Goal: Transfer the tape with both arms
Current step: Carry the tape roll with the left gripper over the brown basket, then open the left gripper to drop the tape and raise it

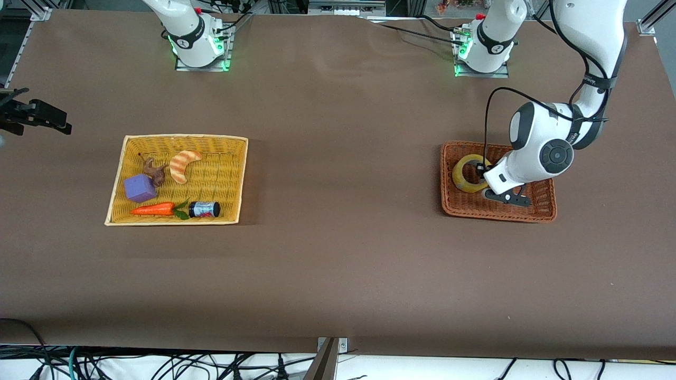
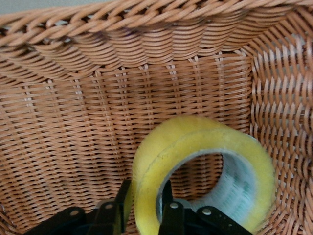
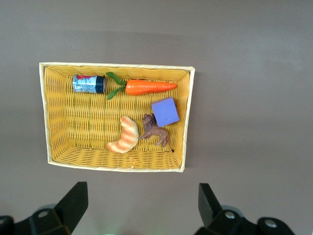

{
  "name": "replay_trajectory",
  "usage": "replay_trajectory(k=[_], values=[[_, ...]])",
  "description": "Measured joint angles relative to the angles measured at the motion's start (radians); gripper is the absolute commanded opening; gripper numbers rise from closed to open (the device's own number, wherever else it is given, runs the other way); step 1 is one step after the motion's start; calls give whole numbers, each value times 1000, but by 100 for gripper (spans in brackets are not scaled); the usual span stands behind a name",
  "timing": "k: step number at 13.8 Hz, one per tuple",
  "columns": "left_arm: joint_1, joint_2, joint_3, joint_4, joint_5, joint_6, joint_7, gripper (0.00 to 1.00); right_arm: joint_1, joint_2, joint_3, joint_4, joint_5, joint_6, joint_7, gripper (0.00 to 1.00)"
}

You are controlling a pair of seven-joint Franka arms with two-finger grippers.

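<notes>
On the brown counter (image 1: pixel 338 253), two baskets are seen at about the same distance from the front camera. Toward the right arm's end lies a yellow wicker basket (image 1: pixel 119 174), in which a small dark jar (image 1: pixel 204 209) and an orange carrot toy (image 1: pixel 153 209) are placed nearest the camera. A purple block (image 1: pixel 140 188) is set just farther, then a brown animal figure (image 1: pixel 154 171) and an orange-striped croissant toy (image 1: pixel 183 164).

Toward the left arm's end a brown wicker basket (image 1: pixel 528 214) is found, and the tape (image 1: pixel 467 173) is located inside it, near the basket wall facing the right arm's end. In the left wrist view the tape (image 2: pixel 205 171) is seen lying flat. The left end effector (image 1: pixel 483 174) is lowered into this basket and is opening around the roll's wall, one fingertip (image 2: pixel 121 205) outside the ring and the other inside the core.

The right end effector (image 3: pixel 142 205) is held released, fingers spread wide, high over the counter above the yellow basket, where the right arm waits.
</notes>
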Motion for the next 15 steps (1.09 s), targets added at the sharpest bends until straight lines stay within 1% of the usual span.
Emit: replay_trajectory(k=[2, 4, 7, 9, 11, 13, 14, 15], values=[[3, -15, 2, 9, 0, -9, 0, 100, 0, 0, 0, 0, 0, 0, 0, 100], [3, -46, 4, 35, -1, -60, -1, 100, 0, 0, 0, 0, 0, 0, 0, 100], [2, -109, -10, 114, -1, -165, -4, 100, 0, 0, 0, 0, 0, 0, 0, 100], [0, -140, -42, 205, -1, -250, -19, 100, 0, 0, 0, 0, 0, 0, 0, 100], [-1, -161, -53, 343, -1, -417, -27, 100, 0, 0, 0, 0, 0, 0, 0, 100], [3, -176, -38, 505, -1, -587, -30, 100, 0, 0, 0, 0, 0, 0, 0, 100], [7, -183, -25, 562, -1, -632, -30, 100, 0, 0, 0, 0, 1, 0, 0, 100], [14, -187, -12, 595, -1, -653, -29, 100, 0, 0, 0, 0, 1, 0, 0, 100]])
